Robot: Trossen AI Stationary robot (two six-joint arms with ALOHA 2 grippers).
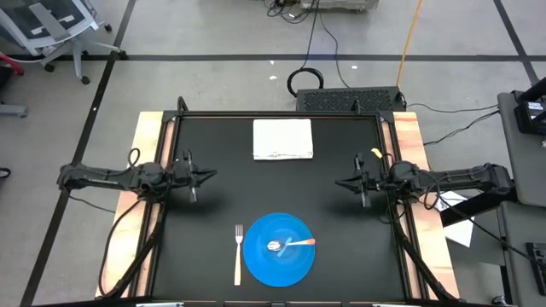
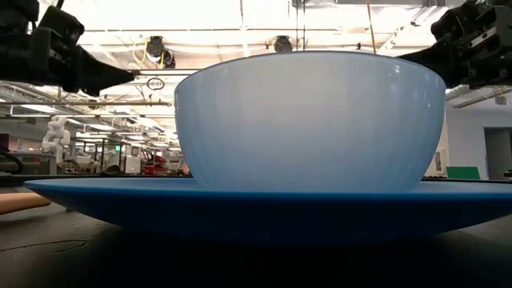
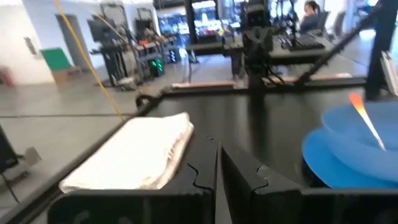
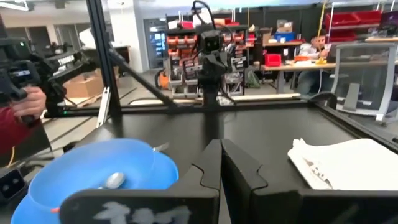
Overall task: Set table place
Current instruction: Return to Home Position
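Note:
The blue plate (image 1: 278,256) lies near the table's near edge, and it also shows in the low view (image 2: 264,210). The translucent blue bowl (image 2: 310,120) stands on it. The orange-handled spoon (image 1: 299,243) lies with its head in the bowl and its handle on the rim. The pale-handled fork (image 1: 238,254) lies flat on the table just left of the plate. My left gripper (image 1: 210,175) hovers at the table's left side, shut and empty. My right gripper (image 1: 339,182) hovers at the right side, shut and empty. Both point toward the table's middle.
A folded white cloth (image 1: 283,139) lies at the table's far middle. Pale wooden strips (image 1: 150,145) run along the left and right sides. A person's hand in a red sleeve (image 4: 25,102) shows beyond the table in the right wrist view.

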